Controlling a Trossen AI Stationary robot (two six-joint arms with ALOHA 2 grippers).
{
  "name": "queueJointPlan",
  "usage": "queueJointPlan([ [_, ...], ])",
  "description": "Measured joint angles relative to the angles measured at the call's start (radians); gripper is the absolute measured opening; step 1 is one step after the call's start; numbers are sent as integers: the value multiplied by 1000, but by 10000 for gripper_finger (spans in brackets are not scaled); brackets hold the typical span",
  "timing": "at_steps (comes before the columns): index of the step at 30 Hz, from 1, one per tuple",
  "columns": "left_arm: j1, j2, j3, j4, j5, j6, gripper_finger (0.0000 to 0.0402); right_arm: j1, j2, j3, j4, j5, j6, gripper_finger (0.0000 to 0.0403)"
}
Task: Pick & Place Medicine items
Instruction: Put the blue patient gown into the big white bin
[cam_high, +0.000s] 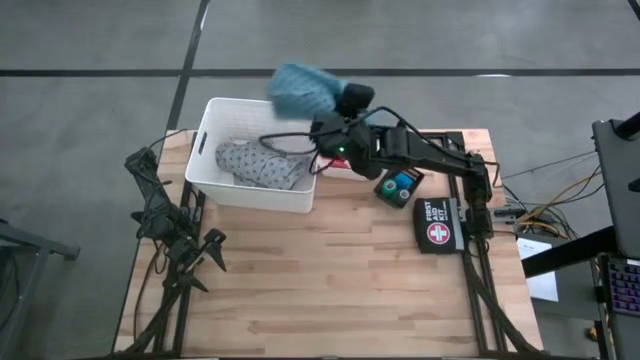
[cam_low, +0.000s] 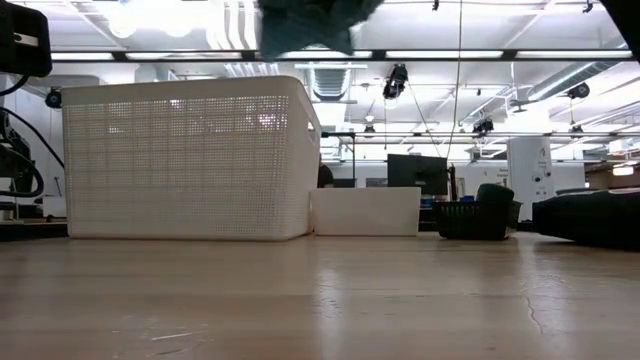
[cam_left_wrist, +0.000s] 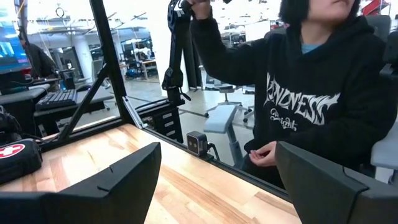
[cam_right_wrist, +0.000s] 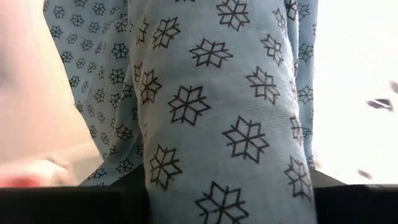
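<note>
Teal cloth (cam_high: 303, 89) in R jaws

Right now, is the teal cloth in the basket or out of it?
Out. The right gripper holds the teal cloth bunched in the air above the basket rim; a grey cloth lies inside.

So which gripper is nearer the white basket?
The right. The right gripper hangs over the white basket's far right edge, holding a teal cloth. The left gripper waits off its near left corner.
</note>
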Motion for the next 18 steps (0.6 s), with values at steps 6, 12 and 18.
queueJointPlan([
  [6, 0, 0, 0, 0, 0, 0, 320, -21, 6, -1, 144, -427, 23, 141],
  [12, 0, 0, 0, 0, 0, 0, 320, -51, 51, -2, 321, -443, -13, 141],
  [18, 0, 0, 0, 0, 0, 0, 320, -65, 113, -2, 326, -515, 1, 141],
])
